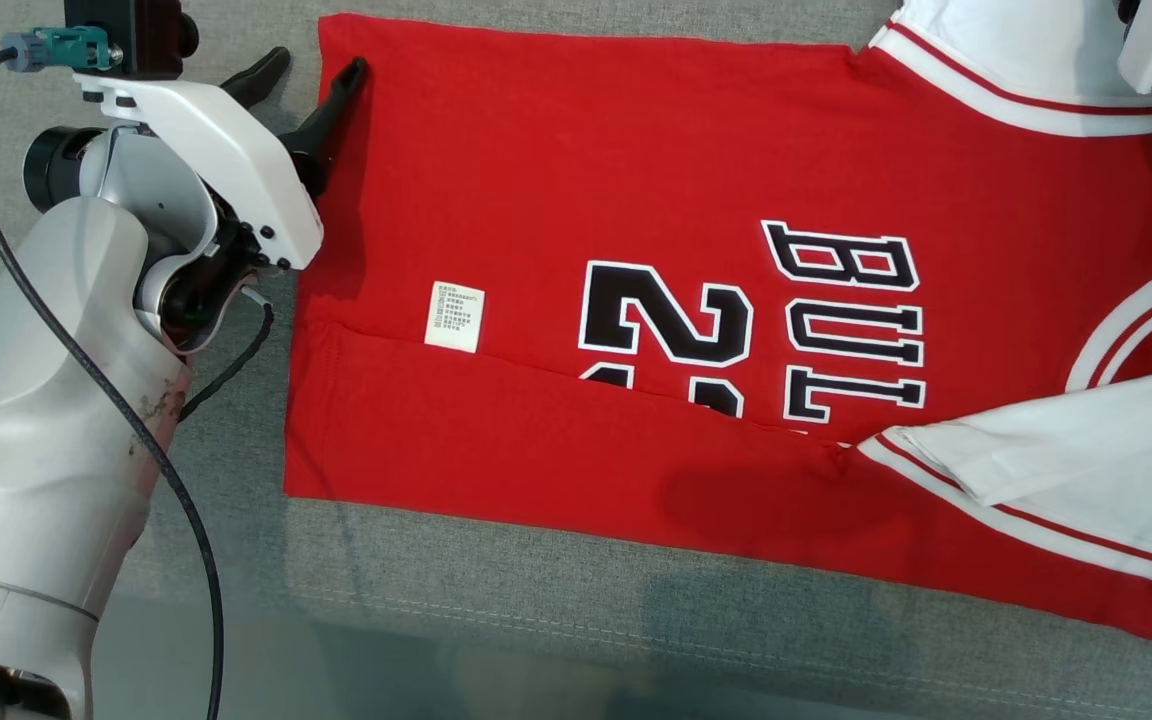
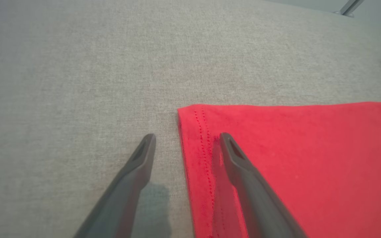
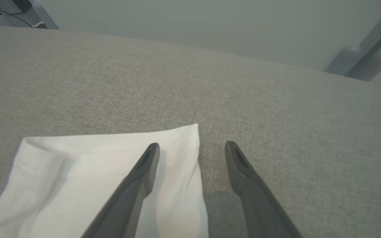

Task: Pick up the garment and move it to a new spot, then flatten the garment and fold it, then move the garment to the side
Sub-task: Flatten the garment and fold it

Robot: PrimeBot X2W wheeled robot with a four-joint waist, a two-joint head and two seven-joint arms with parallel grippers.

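Our left gripper [image 1: 316, 65] and right gripper [image 3: 192, 144] both open, we judge the red-and-white fabric jersey [image 1: 636, 150] limp and light, best pinched at hem corner [image 2: 193, 119] and sleeve edge [image 3: 185, 138].

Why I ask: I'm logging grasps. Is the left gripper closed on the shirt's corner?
No, the left gripper stands open, one finger over the shirt, one over the grey surface.

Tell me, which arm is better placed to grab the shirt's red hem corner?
Left. The left gripper straddles the red hem by its corner, jaws open; the right gripper is at the white sleeve.
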